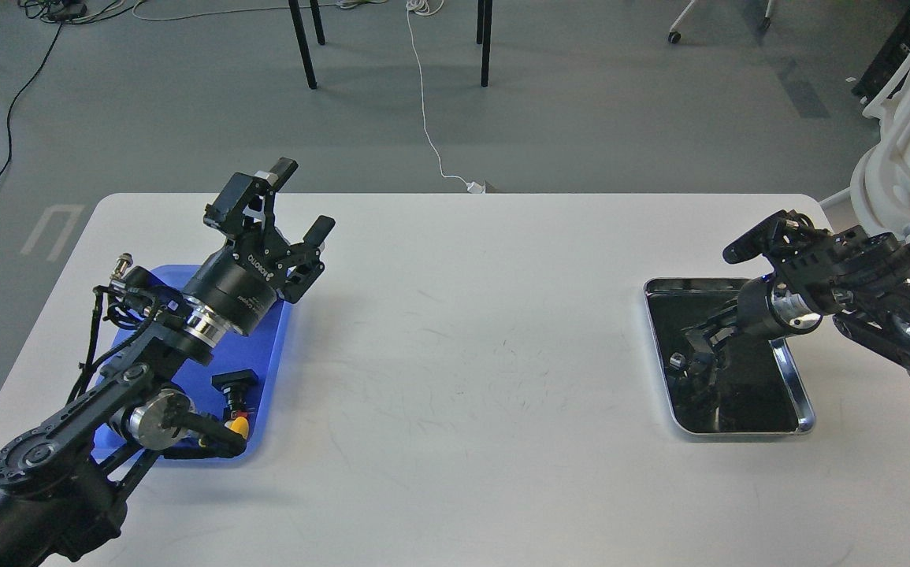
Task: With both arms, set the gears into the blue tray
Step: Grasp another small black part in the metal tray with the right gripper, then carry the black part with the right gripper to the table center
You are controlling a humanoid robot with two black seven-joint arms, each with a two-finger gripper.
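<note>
The blue tray (275, 346) lies at the table's left side, largely covered by my left arm. My left gripper (302, 199) is raised over the tray's far right corner, pointing up and away, open with nothing between its fingers. My right gripper (697, 352) reaches down into the silver metal tray (795, 376) at the right. Its dark fingers blend with the tray's black inside, so their state is unclear. The gears cannot be made out against that black inside; only a small pale speck (677, 362) shows beside the fingers.
Push-button switches with black bodies and yellow and red caps (235, 419) lie in the blue tray's near right part. A white frame (896, 150) stands off the table's far right corner. Chair legs and cables are on the floor beyond.
</note>
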